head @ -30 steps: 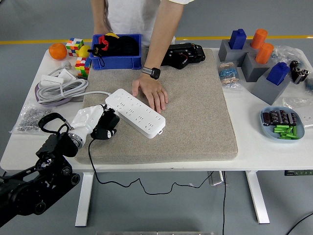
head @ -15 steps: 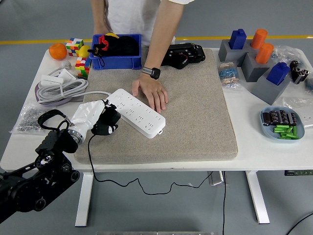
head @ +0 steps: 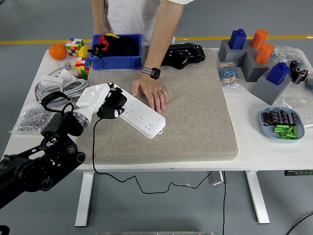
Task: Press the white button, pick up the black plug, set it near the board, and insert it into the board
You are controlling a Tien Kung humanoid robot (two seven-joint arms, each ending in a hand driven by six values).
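A white power strip (head: 142,115) lies diagonally on the grey felt mat (head: 195,107). My left hand (head: 103,101), white-shelled on a black arm, is shut on the black plug (head: 115,104) and holds it over the strip's left end. The plug's black cable (head: 98,161) trails down over the table's near edge. A person's hand (head: 152,93) with a dark watch presses flat on the mat, touching the strip's far side. My right arm is out of sight.
A blue bin (head: 117,51) stands at the back left beside colour cubes (head: 78,49) and an orange (head: 57,50). Coiled white cable (head: 58,88) lies left of the mat. Grey blocks with blue and orange pieces (head: 254,58) and a blue dish (head: 282,123) sit at the right.
My left hand has risen and moved up and to the right with the plug, from the mat's left edge to above the strip's left end. The person's hand stayed put.
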